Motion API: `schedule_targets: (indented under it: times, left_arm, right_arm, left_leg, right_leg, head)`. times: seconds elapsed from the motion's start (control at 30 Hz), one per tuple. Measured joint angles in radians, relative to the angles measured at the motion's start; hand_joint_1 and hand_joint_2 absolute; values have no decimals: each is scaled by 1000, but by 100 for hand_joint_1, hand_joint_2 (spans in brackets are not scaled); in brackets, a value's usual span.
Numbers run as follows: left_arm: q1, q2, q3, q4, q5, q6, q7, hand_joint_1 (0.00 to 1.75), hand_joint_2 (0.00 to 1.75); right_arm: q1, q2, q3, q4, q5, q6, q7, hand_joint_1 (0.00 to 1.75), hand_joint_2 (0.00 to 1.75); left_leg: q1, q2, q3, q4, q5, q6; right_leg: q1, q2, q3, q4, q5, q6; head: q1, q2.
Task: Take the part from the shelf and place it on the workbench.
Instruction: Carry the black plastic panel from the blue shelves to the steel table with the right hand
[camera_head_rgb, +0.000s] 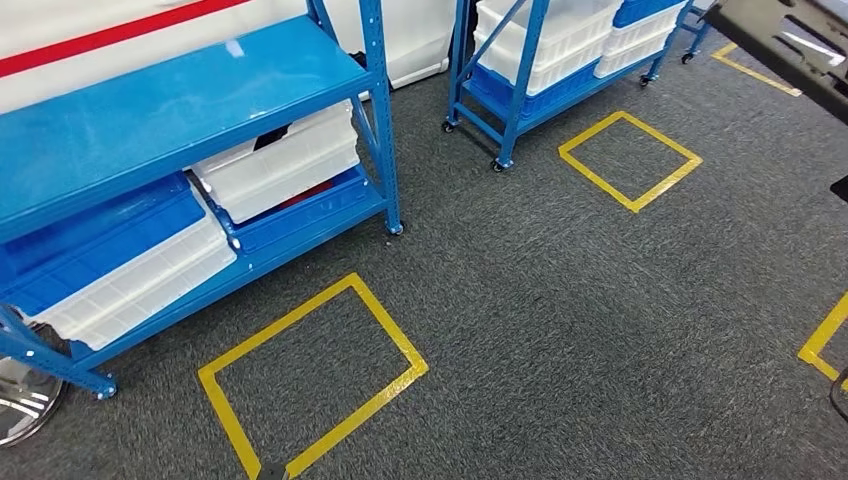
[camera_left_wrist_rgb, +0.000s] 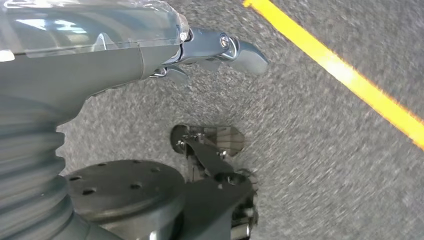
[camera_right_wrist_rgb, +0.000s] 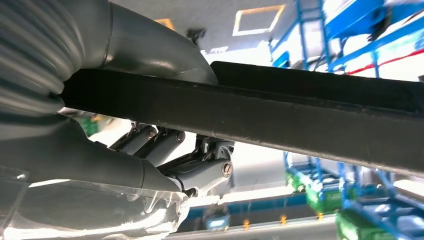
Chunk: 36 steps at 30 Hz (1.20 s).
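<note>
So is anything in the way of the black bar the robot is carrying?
Nothing visible blocks it. The right hand grips the black bar, and the carpet ahead bears flat yellow tape squares. The blue shelves stand off to the left. I can't tell where the workbench is.

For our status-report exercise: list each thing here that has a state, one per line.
Part: gripped by the right hand.
Left hand: holds nothing, above the carpet.
White bins: stored on the blue shelf.
</note>
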<state>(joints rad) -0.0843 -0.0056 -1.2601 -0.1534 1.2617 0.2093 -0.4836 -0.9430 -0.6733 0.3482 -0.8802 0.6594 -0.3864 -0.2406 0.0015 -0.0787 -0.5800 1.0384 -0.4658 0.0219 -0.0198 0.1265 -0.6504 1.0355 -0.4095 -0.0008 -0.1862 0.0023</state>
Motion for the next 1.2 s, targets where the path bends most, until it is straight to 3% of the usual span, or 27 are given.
schedule_targets:
  times: [0.07, 0.1, 0.17, 0.2, 0.23, 0.3, 0.33, 0.4, 0.43, 0.5, 0.57, 0.6, 0.67, 0.7, 0.77, 0.8, 0.83, 0.9, 0.97, 1.0, 1.07, 1.1, 1.13, 1.2]
  left_arm:
    - [0, 3, -7, 0, -7, -14, 16, 0, 175]
    - [-1, 4, -11, 0, -7, -19, 28, 0, 175]
    - [1, 5, -18, 0, -6, -25, 46, 0, 175]
    - [3, 6, -20, 0, -6, -26, 52, 0, 175]
    - [5, 7, -21, 0, -5, -26, 54, 0, 175]
    - [8, 8, -23, 0, -5, -26, 58, 0, 175]
    - [8, 8, -23, 0, -5, -26, 58, 0, 175]
    - [8, 8, -23, 0, -5, -26, 59, 0, 175]
    - [8, 9, -23, 0, -5, -26, 59, 0, 175]
    - [8, 12, -23, 0, -5, -26, 59, 0, 175]
    - [8, 12, -24, 0, -5, -26, 59, 0, 175]
    - [7, 12, -24, 0, -5, -26, 59, 0, 175]
    - [7, 12, -24, 0, -5, -26, 59, 0, 175]
    - [8, 12, -24, 0, -5, -26, 59, 0, 175]
    - [11, 12, -24, 0, -3, -27, 69, 0, 175]
    - [13, 12, -24, 0, -2, -28, 82, 0, 175]
    - [14, 11, -24, 0, -1, -27, 100, 0, 175]
    - [16, 5, -24, 0, -1, -18, 141, 0, 175]
    - [23, -5, -24, 1, -1, 10, 174, 0, 175]
    - [27, -11, -24, 1, -1, 32, 182, 0, 175]
    - [31, -27, -24, 1, 6, 89, 166, 0, 175]
    - [30, -34, -21, 0, 19, 118, 138, 0, 175]
    - [28, -41, -15, 0, 38, 143, 96, 0, 175]
    - [24, -51, 5, 0, 71, 166, -2, 0, 175]
  right_arm:
    - [19, 2, 11, 2, 17, -11, 12, 175, 175]
    - [30, 4, 16, 2, 29, -14, 19, 175, 175]
    - [41, 11, 25, 3, 46, -20, 29, 175, 175]
    - [43, 18, 29, 4, 51, -24, 32, 175, 175]
    - [46, 24, 32, 5, 54, -26, 35, 175, 175]
    - [56, 35, 39, 9, 57, -27, 38, 175, 175]
    - [60, 38, 42, 11, 58, -27, 39, 175, 175]
    - [62, 42, 45, 13, 59, -27, 39, 175, 175]
    - [60, 44, 46, 14, 59, -27, 39, 175, 175]
    - [58, 49, 47, 14, 59, -28, 40, 175, 175]
    - [58, 51, 49, 16, 59, -28, 40, 175, 175]
    - [58, 51, 49, 16, 59, -28, 41, 175, 175]
    - [53, 53, 49, 16, 59, -29, 41, 175, 175]
    - [51, 55, 49, 16, 59, -29, 40, 175, 175]
    - [52, 62, 50, 17, 60, -28, 39, 175, 175]
    - [53, 65, 50, 17, 62, -28, 37, 175, 175]
    - [54, 69, 50, 18, 67, -28, 35, 175, 175]
    - [55, 82, 50, 22, 79, -30, 31, 175, 175]
    - [60, 104, 50, 28, 89, -43, 19, 175, 175]
    - [67, 117, 50, 32, 93, -54, 9, 175, 175]
    - [93, 144, 51, 39, 108, -82, -21, 175, 175]
    - [109, 160, 53, 42, 116, -96, -37, 175, 175]
    - [123, 179, 57, 47, 124, -112, -52, 175, 175]
    - [145, 231, 71, 56, 132, -152, -69, 175, 175]
  left_leg:
    - [0, 18, 11, -20, 1, 2]
    - [1, 31, 16, -31, 7, 7]
    - [2, 58, 26, -54, 20, 16]
    - [-1, 72, 28, -59, 22, 18]
    - [-3, 85, 28, -60, 22, 19]
    - [-5, 112, 28, -58, 19, 17]
    - [-4, 124, 28, -56, 16, 15]
    - [-3, 147, 28, -46, 7, 6]
    - [-5, 157, 28, -40, 0, 0]
    - [-10, 176, 30, -32, -11, -13]
    - [-11, 196, 35, -31, -18, -24]
    - [-8, 189, 35, -25, -26, -29]
    - [-1, 144, 12, 32, -66, -36]
    - [1, 114, -14, 91, -99, -37]
    - [0, 91, -83, 230, -155, -32]
    - [-1, 88, -105, 270, -160, -29]
    - [-1, 86, -111, 273, -145, -24]
    - [-3, 64, -70, 165, -68, -10]
    - [-2, 14, -18, 40, -12, 2]
    - [-2, -2, -3, 7, -4, 4]
    - [-4, 6, 10, -15, -6, 5]
    - [-3, 19, 15, -24, -1, 8]
    - [-3, 33, 21, -36, 6, 12]
    - [-2, 64, 29, -57, 18, 17]
  right_leg:
    - [-7, 24, -5, -5, 7, 15]
    - [-6, 16, -8, -5, 7, 21]
    - [-4, -43, -33, 43, -24, 29]
    - [-4, -81, -59, 96, -52, 34]
    - [-6, -104, -89, 161, -81, 39]
    - [-14, -121, -129, 245, -103, 48]
    - [-19, -125, -122, 235, -87, 53]
    - [-23, -153, -61, 120, -32, 59]
    - [-19, -174, -29, 60, -13, 56]
    - [-9, -193, -1, 2, -6, 39]
    - [-4, -169, -4, 3, -8, 18]
    - [-4, -158, -4, 2, -7, 11]
    - [-4, -137, -3, 0, -6, -3]
    - [-3, -126, -3, -1, -6, -8]
    - [3, -101, -3, 0, -6, -15]
    - [6, -87, -3, 0, -6, -16]
    - [9, -72, -3, 0, -6, -17]
    - [12, -41, -1, 1, -5, -17]
    - [11, -11, -2, 3, -4, -14]
    - [9, 3, -5, 3, -2, -10]
    - [1, 32, -9, -2, 6, 4]
    - [-1, 31, -11, -4, 8, 9]
    - [0, 10, -15, 0, 4, 14]
    - [4, -64, -47, 62, -35, 20]
  head:
    - [0, 0]
    - [1, 0]
    - [1, 0]
    - [1, 0]
    - [1, 0]
    - [1, 0]
    - [1, 0]
    - [1, 0]
    - [1, 0]
    - [0, 0]
    - [0, 0]
    - [0, 0]
    - [0, 0]
    - [0, 0]
    - [0, 0]
    - [0, 0]
    - [0, 0]
    - [0, 0]
    - [0, 0]
    - [0, 0]
    - [0, 0]
    - [0, 0]
    - [1, 0]
    - [1, 0]
